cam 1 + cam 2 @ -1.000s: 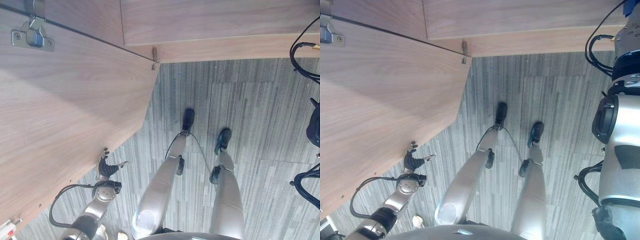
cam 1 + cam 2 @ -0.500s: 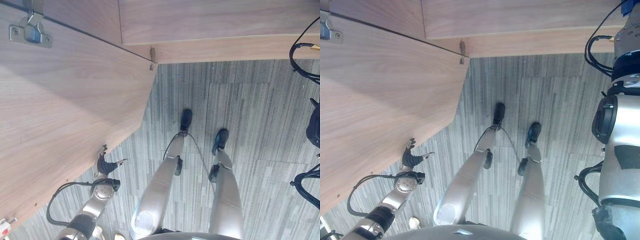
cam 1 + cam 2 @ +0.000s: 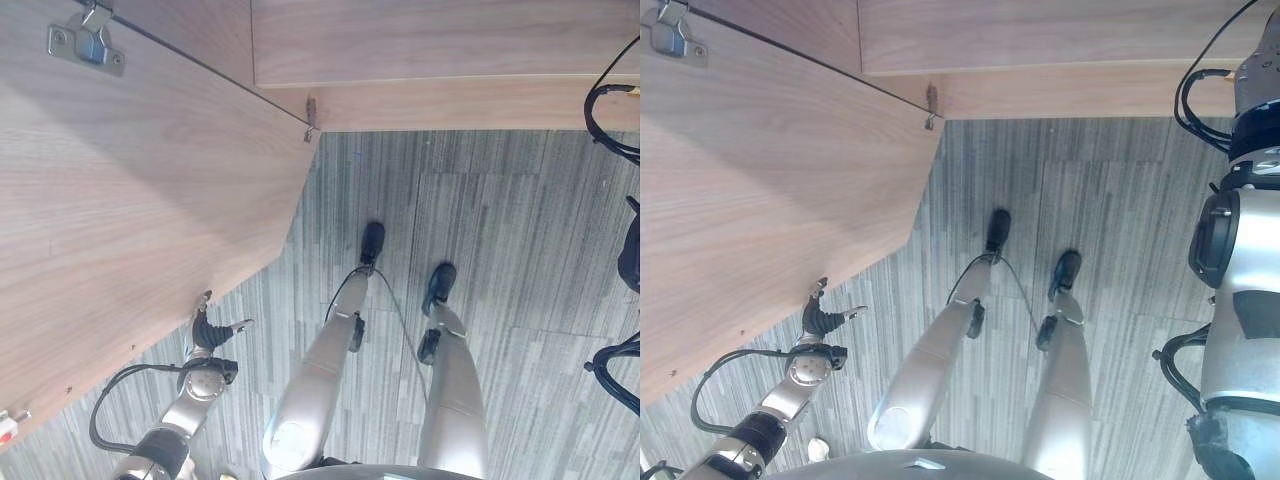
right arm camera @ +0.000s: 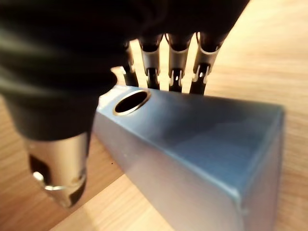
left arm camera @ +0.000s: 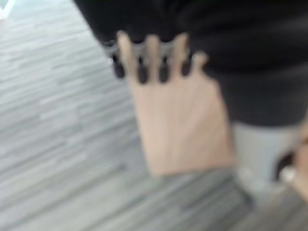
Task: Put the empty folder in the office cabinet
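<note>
A blue-grey folder [image 4: 192,144] with a round finger hole in its spine is between my right hand's opening fingers and thumb, not yet gripped. The fingers reach over its far edge and the thumb sits on the near side, with pale wood [image 4: 269,57] close behind it. The cabinet's wooden door [image 3: 130,200] stands open on my left, a metal hinge [image 3: 88,45] at its top. My left hand [image 3: 205,328] rests at the door's lower edge with straight fingers [image 5: 149,57] laid against the wood [image 5: 178,125].
The cabinet's wooden bottom board runs across the top, with a small metal catch [image 3: 310,108] where the door meets it. Grey striped carpet [image 3: 520,220] covers the floor below.
The whole picture has shifted a little, so the camera moved. My left hand stays on the door's lower edge. No other change is visible.
</note>
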Robot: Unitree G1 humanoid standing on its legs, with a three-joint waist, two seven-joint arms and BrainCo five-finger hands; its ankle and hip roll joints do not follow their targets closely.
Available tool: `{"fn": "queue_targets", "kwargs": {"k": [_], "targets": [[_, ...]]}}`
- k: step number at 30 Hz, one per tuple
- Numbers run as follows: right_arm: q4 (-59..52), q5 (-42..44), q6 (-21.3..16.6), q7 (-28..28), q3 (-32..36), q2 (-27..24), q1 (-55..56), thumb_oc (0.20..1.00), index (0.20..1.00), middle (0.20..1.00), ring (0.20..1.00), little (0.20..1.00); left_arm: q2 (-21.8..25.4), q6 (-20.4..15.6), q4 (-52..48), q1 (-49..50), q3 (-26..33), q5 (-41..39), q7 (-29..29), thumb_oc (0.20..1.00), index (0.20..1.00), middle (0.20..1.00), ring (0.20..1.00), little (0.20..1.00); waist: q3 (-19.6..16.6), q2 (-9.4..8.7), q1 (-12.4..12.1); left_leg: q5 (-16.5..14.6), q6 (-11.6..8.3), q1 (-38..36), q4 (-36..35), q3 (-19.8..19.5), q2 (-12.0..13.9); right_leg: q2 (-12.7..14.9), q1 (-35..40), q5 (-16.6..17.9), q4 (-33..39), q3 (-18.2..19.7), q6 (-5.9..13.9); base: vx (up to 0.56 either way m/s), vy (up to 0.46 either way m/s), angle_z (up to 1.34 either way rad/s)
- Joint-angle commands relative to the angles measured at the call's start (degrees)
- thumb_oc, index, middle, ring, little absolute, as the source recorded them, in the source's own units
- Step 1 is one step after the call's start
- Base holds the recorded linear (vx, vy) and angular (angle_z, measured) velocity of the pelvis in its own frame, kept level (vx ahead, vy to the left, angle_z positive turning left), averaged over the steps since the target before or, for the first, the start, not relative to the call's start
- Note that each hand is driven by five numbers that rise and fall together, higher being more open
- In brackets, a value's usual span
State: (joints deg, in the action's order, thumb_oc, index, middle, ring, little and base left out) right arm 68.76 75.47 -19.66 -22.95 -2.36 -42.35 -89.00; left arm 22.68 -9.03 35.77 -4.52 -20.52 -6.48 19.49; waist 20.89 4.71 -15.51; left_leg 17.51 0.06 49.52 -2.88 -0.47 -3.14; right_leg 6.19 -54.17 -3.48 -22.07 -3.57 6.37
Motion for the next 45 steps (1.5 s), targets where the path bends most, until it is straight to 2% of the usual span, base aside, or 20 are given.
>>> {"fn": "queue_targets", "kwargs": {"k": [1, 6, 15, 23, 29, 30, 45], "targets": [[1.3, -1.4, -0.9, 1.4, -7.3, -5.2, 3.0, 1.0, 1.0, 1.0, 1.0, 1.0, 2.5, 0.1, 3.8, 2.1, 0.3, -1.7, 0.4, 1.0, 1.0, 1.0, 1.0, 1.0, -6.7, -3.23, -1.2, -9.9, -3.87, -4.9, -2.1, -3.1, 1.7, 1.7, 12.4, 9.6, 26.8, -3.0, 3.26, 0.0, 0.0, 0.0], [3.2, -2.9, 1.3, 1.4, -8.8, -5.8, 3.1, 1.0, 1.0, 1.0, 1.0, 1.0, 2.5, 0.0, 3.8, 2.2, 0.3, -1.8, 0.5, 1.0, 1.0, 1.0, 1.0, 1.0, -6.9, -3.42, -0.8, -10.1, -4.03, -5.2, -2.1, -3.0, 1.9, 1.5, 12.6, 9.7, 27.0, -3.1, 3.35, 0.0, 0.0, 0.0], [5.0, -4.4, 3.0, 0.8, -9.9, -6.3, 2.8, 1.0, 1.0, 1.0, 1.0, 1.0, 2.5, -0.2, 3.8, 2.3, 0.4, -2.0, 0.6, 1.0, 1.0, 1.0, 1.0, 1.0, -7.0, -3.86, -0.6, -10.3, -4.17, -5.7, -2.1, -2.9, 1.9, 1.3, 13.0, 9.8, 27.1, -3.1, 3.39, 0.0, 0.0, 0.0], [10.7, -7.7, 6.9, -3.0, -11.9, -5.9, -0.3, 1.0, 1.0, 1.0, 1.0, 1.0, 2.3, -0.1, 5.7, 1.3, 0.0, -1.7, 1.8, 1.0, 1.0, 1.0, 1.0, 1.0, -7.0, -4.58, 0.0, -10.5, -4.35, -5.9, -2.1, -2.6, 2.0, 1.1, 13.0, 10.1, 27.1, -3.1, 3.36, 0.0, 0.0, 0.0], [11.5, -8.6, 7.8, -4.2, -12.3, -6.0, -0.7, 1.0, 1.0, 1.0, 1.0, 1.0, 1.9, 0.1, 6.5, 0.9, -0.1, -1.6, 2.2, 1.0, 1.0, 1.0, 1.0, 1.0, -6.8, -4.64, 0.3, -10.4, -4.4, -5.9, -2.1, -2.7, 2.2, 1.1, 13.0, 10.2, 27.1, -3.1, 3.34, 0.0, 0.0, 0.0], [11.9, -9.0, 7.8, -5.3, -11.9, -5.7, -0.6, 0.2, 0.2, 0.2, 0.2, 0.2, 1.7, 0.1, 6.7, 0.7, 0.0, -1.5, 2.7, 1.0, 1.0, 1.0, 1.0, 1.0, -6.6, -4.6, 0.4, -10.5, -4.43, -5.9, -2.1, -2.6, 2.3, 1.1, 13.0, 10.2, 27.1, -3.2, 3.37, 0.0, 0.0, 0.0], [11.7, -9.5, 6.1, -11.2, -9.5, -4.4, 0.1, 0.2, 0.2, 0.2, 0.2, 0.2, 1.1, 0.2, 7.4, 0.1, -0.2, -1.5, 4.9, 1.0, 1.0, 1.0, 1.0, 1.0, -5.6, -3.92, 0.4, -10.6, -4.53, -5.6, -2.1, -2.5, 2.2, 1.1, 12.6, 10.1, 27.1, -3.2, 3.4, 0.0, 0.0, 0.0]]}}
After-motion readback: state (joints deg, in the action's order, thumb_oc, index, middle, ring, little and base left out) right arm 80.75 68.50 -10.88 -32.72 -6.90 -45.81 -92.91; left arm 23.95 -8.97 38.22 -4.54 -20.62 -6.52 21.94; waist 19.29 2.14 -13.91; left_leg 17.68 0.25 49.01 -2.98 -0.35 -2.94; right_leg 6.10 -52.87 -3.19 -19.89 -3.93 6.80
